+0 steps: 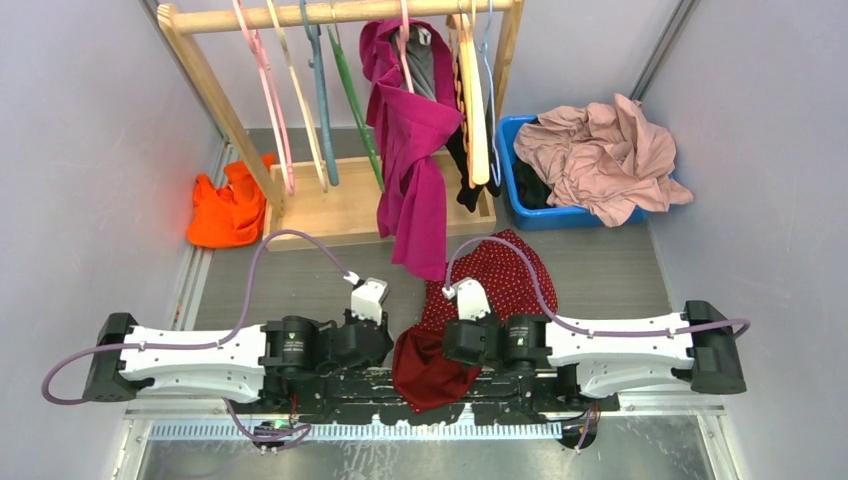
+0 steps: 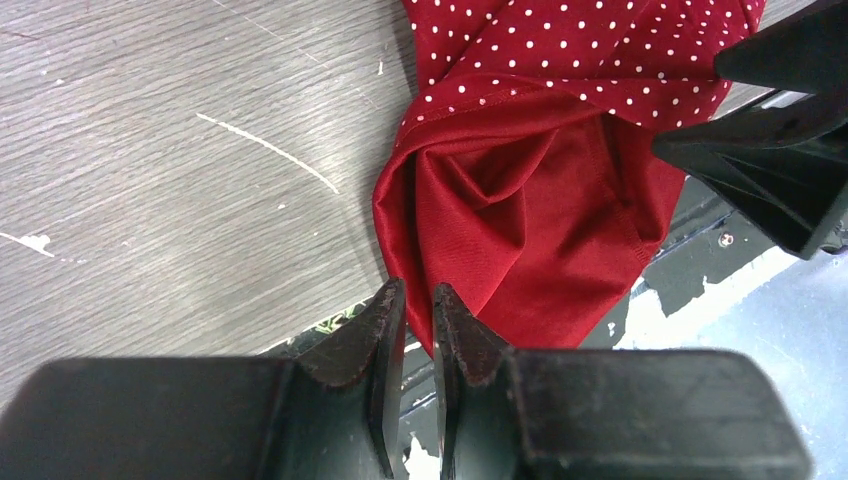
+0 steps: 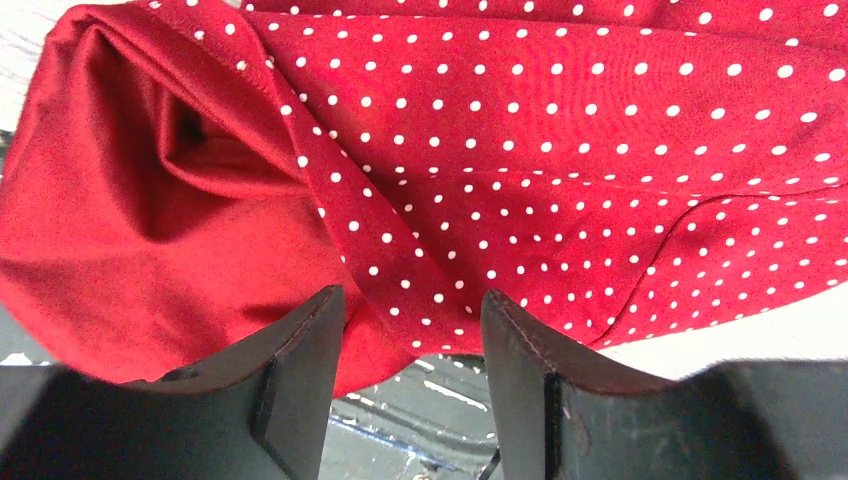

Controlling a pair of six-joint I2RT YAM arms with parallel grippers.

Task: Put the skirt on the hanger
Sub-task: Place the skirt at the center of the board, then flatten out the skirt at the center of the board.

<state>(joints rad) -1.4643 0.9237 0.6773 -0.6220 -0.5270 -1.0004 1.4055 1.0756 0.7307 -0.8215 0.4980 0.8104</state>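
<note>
**Ana:** Where's the garment, seen from the wooden clothes rack [image 1: 212,95]?

**Ben:** I see the dark red, white-dotted fabric skirt [image 1: 505,275] lying crumpled on the grey counter [image 1: 610,270] in front of the rack, between my two arms. Its plain red lining end droops over the counter edge farthest from the rack.

**Ana:** How will it handle?

**Ben:** I judge it light, limp and a bit slippery. It should sag and bunch wherever I lift it, so I'd pinch the stitched hem by the lining fold, where the layers are thick.

**Ana:** And the tools?

**Ben:** My left end effector [image 2: 420,300] has its fingers barely apart with nothing between them. It sits just short of the lining. My right end effector [image 3: 412,305] stands well apart over the dotted cloth and isn't clamped.

**Ana:** Room to move?

**Ben:** The thin pink plastic hanger [image 1: 270,100] hangs toward the rack's left end, well away from the skirt. A plain magenta garment [image 1: 415,170] dangles from the rack's middle, its hem near the skirt. I could snag it if I go straight in.
</note>
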